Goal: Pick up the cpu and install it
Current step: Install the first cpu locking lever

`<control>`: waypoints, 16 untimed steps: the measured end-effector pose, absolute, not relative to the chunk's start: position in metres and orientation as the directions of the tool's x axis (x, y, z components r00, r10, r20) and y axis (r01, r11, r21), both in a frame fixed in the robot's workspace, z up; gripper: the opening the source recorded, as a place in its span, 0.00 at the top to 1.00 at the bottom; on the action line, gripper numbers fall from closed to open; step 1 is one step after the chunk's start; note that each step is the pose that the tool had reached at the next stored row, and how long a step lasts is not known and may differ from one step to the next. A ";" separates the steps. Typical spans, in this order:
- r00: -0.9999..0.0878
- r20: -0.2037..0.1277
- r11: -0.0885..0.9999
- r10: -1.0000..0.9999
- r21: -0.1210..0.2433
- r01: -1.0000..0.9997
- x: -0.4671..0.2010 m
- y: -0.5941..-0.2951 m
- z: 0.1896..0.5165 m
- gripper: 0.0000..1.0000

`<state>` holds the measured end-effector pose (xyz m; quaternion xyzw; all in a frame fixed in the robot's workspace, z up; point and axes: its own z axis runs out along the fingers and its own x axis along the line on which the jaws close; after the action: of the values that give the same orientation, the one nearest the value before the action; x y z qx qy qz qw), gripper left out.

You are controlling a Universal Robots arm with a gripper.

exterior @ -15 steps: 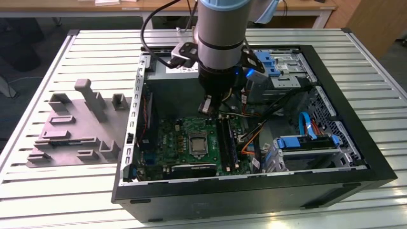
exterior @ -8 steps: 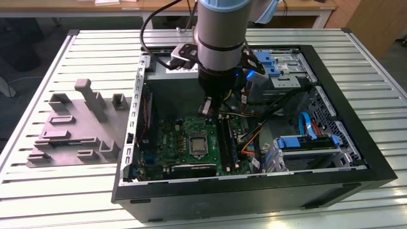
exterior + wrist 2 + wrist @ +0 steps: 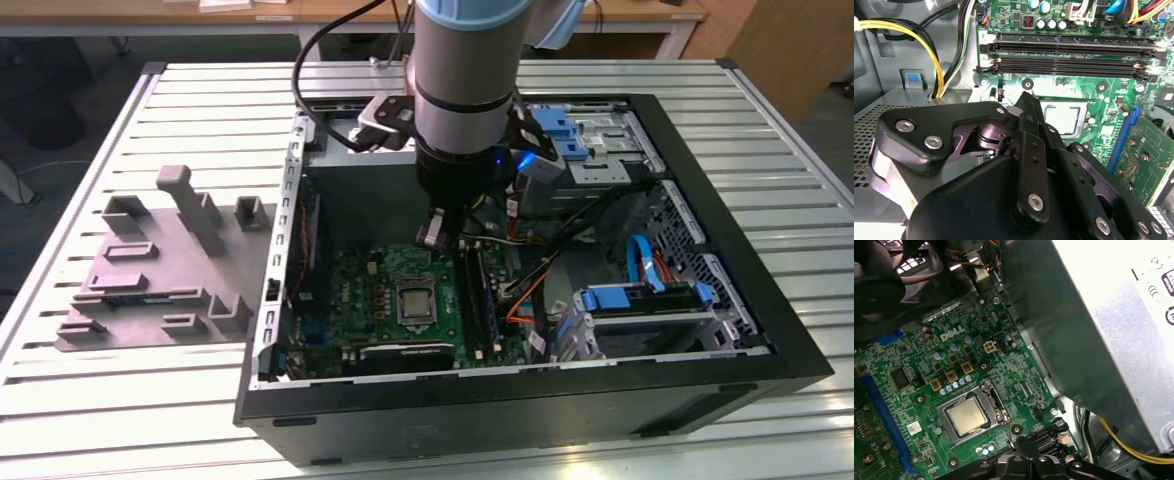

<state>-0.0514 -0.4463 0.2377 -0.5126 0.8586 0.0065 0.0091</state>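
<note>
Silvery cpu (image 3: pixel 968 416) sits in the socket frame (image 3: pixel 970 415) on the green motherboard (image 3: pixel 924 390) | hand (image 3: pixel 1026 100) hovers above it, tips together, holding nothing | I judge seating needs checking: flat, corners aligned | memory slots (image 3: pixel 1069 52) at 12 o'clock in second wrist view
</note>
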 end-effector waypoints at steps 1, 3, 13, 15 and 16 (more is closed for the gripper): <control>-0.474 -0.022 0.474 -0.880 0.002 -0.880 -0.051 -0.446 0.238 0.89; -0.474 -0.022 0.474 -0.880 0.002 -0.880 -0.051 -0.447 0.238 0.89; -0.474 -0.022 0.474 -0.880 0.002 -0.880 -0.051 -0.447 0.238 0.89; -0.474 -0.022 0.474 -0.880 0.002 -0.880 -0.051 -0.447 0.238 0.89; -0.474 -0.022 0.474 -0.880 0.002 -0.880 -0.051 -0.447 0.238 0.89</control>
<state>-0.0513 -0.4471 0.2377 -0.5126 0.8585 0.0065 0.0091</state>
